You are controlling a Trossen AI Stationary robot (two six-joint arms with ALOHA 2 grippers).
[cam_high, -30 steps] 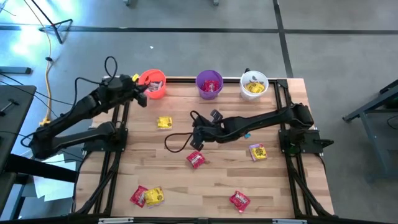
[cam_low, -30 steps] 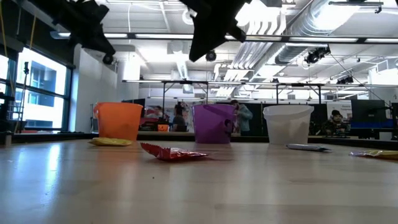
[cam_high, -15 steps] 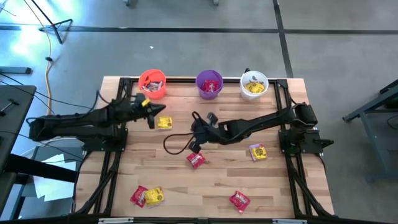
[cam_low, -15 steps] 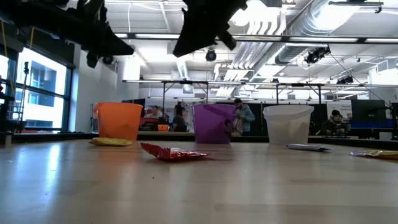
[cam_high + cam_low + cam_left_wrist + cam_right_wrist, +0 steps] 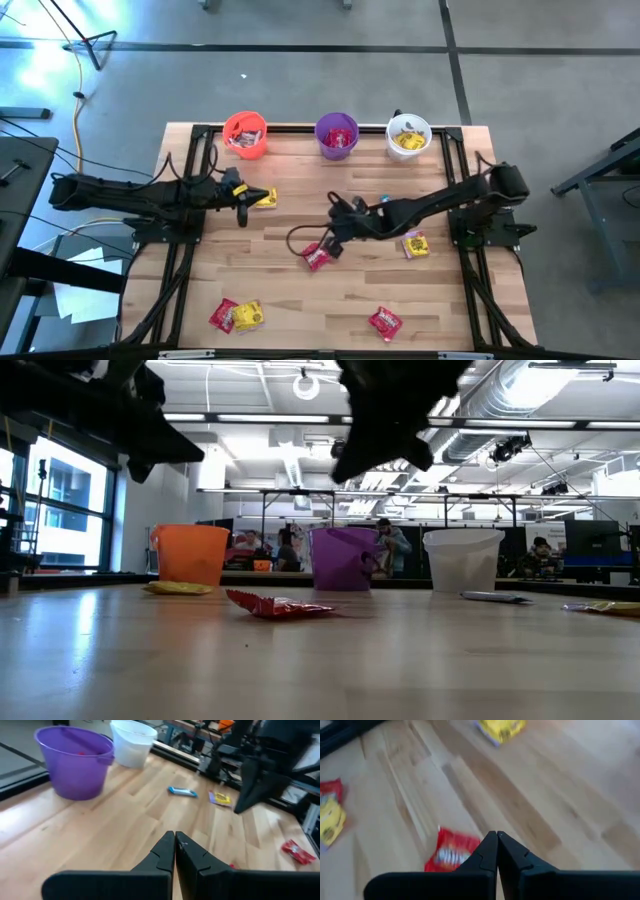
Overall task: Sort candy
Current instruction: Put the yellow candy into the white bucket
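Both arms reach inward over the table, the left gripper [image 5: 241, 208] and right gripper [image 5: 331, 243] pressed closed.

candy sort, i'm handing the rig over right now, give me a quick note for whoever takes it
Left gripper: shut, empty, over the table's left side next to a yellow packet.
Right gripper: shut, empty, over mid-table just above a red packet.
Done: the orange cup, purple cup and white cup at the far edge each already hold candy.
Left on the table: those two packets, a blue bar, a yellow packet on the right, a red and yellow pair at the near left, and a red packet at the near right.
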